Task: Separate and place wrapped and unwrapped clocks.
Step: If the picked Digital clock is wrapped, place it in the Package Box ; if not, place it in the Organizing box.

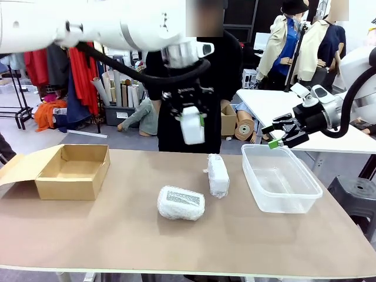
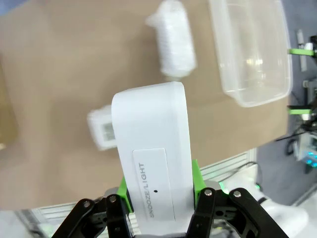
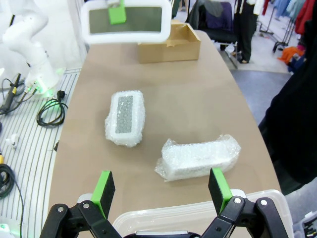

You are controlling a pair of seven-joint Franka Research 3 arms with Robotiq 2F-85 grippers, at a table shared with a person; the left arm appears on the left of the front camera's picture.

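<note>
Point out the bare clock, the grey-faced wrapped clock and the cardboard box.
bare clock (image 1: 192, 128), front view, its white body.
grey-faced wrapped clock (image 1: 181, 198), front view, its grey face.
cardboard box (image 1: 64, 189), front view, near wall.

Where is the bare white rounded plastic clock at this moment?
In the front view the bare white clock hangs above the table, gripped by the left pincer, with the two whitish bubble-wrapped bundles below, left of the clear plastic tub.

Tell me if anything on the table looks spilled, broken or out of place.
Nothing stands out. The grey-faced wrapped clock and the second wrapped clock lie intact on the table, between the open cardboard box and the upright clear tub. The left gripper holds the bare white clock above them.
</note>
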